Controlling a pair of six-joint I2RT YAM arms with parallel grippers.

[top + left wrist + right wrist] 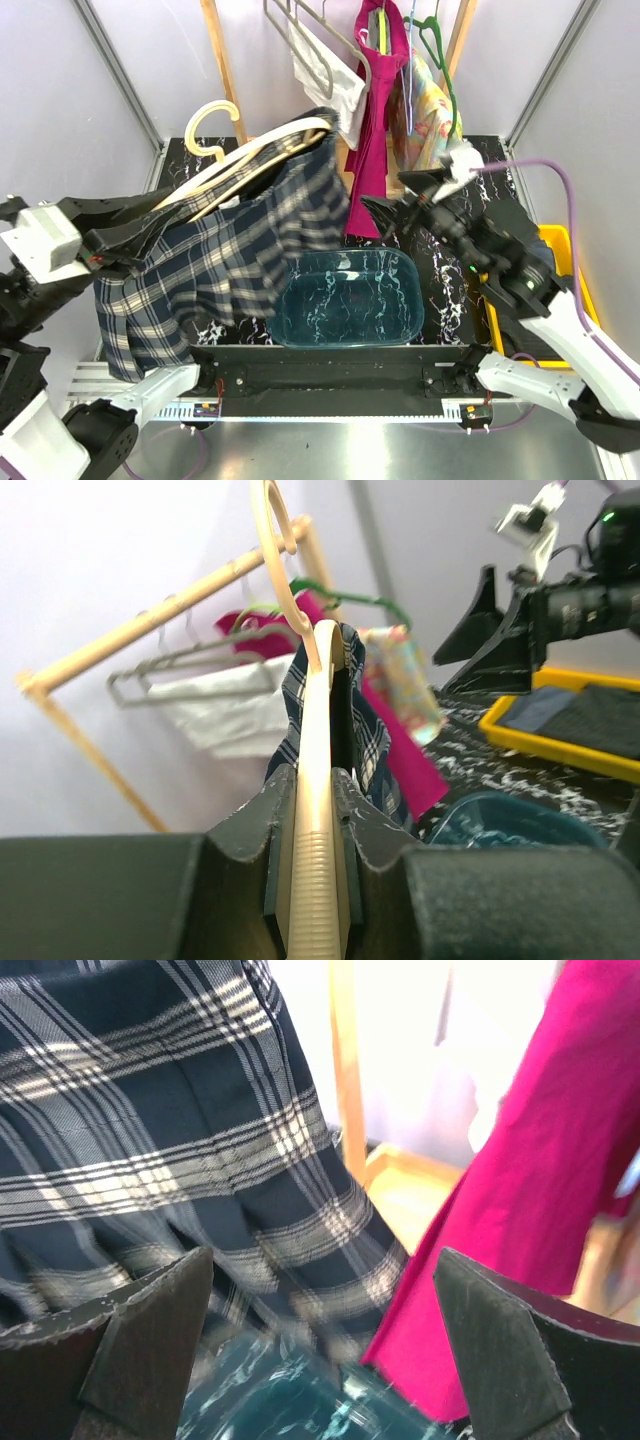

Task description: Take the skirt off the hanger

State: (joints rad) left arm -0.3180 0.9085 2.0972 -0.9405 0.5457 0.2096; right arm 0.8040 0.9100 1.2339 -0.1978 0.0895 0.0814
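The navy plaid skirt (230,250) hangs from a cream plastic hanger (240,160) that is lifted and tilted over the table's left half. My left gripper (163,226) is shut on the hanger's lower arm. In the left wrist view the ribbed cream bar (318,880) is pinched between both fingers (250,830), with the skirt (365,740) draped beyond. My right gripper (390,198) stands wide open just right of the skirt's hem, holding nothing. In the right wrist view the skirt (200,1140) fills the upper left, ahead of the open gripper (320,1310).
A teal transparent tub (350,300) sits below the skirt's hem. A wooden rack (222,70) at the back carries a magenta garment (375,120), a white one (330,80) and a floral one on a green hanger (430,110). A yellow tray (562,245) lies at the right.
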